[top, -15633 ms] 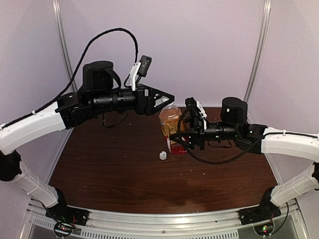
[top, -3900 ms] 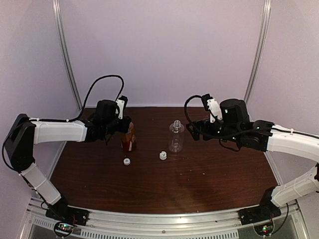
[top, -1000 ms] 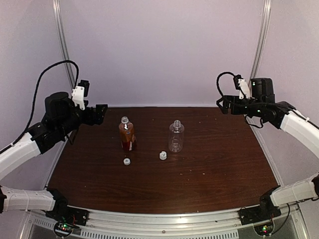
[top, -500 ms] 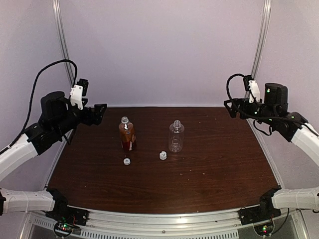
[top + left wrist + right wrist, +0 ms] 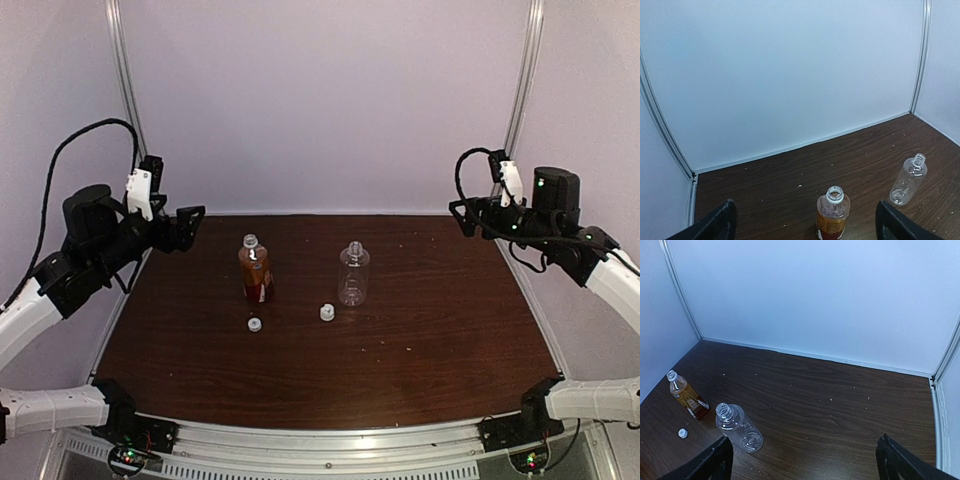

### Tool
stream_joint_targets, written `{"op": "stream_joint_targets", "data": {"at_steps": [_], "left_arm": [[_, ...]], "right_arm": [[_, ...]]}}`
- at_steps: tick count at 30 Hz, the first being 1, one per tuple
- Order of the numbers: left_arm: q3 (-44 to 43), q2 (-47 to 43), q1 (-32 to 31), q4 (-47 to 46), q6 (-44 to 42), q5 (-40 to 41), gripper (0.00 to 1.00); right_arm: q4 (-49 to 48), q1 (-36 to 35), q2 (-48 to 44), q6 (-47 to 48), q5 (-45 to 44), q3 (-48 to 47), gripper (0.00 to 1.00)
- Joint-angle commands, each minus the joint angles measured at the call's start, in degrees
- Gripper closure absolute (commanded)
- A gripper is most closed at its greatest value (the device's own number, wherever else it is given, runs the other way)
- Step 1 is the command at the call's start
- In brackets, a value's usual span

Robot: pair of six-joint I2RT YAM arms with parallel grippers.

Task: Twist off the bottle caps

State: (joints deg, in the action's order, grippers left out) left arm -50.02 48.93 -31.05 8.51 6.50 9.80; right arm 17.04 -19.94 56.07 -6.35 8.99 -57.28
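Two bottles stand upright with bare necks: the amber bottle with a red label, and the clear bottle to its right. Two white bottle caps lie loose on the table, one in front of the amber bottle, the other in front of the clear one. My left gripper hangs open, raised at the far left, away from both. My right gripper hangs open high at the far right, holding nothing.
The dark wooden table is speckled with small white crumbs. White walls with metal corner posts enclose it on three sides. The arm bases sit on the rail at the near edge.
The left arm has drawn back further to the left, away from the amber bottle. The right arm shifted right and then held still. The amber bottle, held up between the grippers before, now stands on the table, its cap in front of it.
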Motion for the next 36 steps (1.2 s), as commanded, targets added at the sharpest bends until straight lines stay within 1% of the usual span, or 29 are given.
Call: {"op": "stream_joint_targets", "data": {"at_steps": [1, 11, 36], "left_arm": [[1.9, -0.7, 0.4, -2.6, -1.1, -1.3, 0.02], [3.1, -1.2, 0.4, -3.4, -2.1, -1.1, 0.02], [2.8, -1.1, 0.4, -3.1, -1.5, -0.3, 0.02]], "right_arm": [[-1.1, 0.2, -0.5, 0.3, 1.6, 0.8, 0.0], [-2.5, 0.3, -1.0, 0.1, 3.2, 2.2, 0.0], [-2.2, 0.3, -3.0, 0.4, 3.4, 2.4, 0.0]]}}
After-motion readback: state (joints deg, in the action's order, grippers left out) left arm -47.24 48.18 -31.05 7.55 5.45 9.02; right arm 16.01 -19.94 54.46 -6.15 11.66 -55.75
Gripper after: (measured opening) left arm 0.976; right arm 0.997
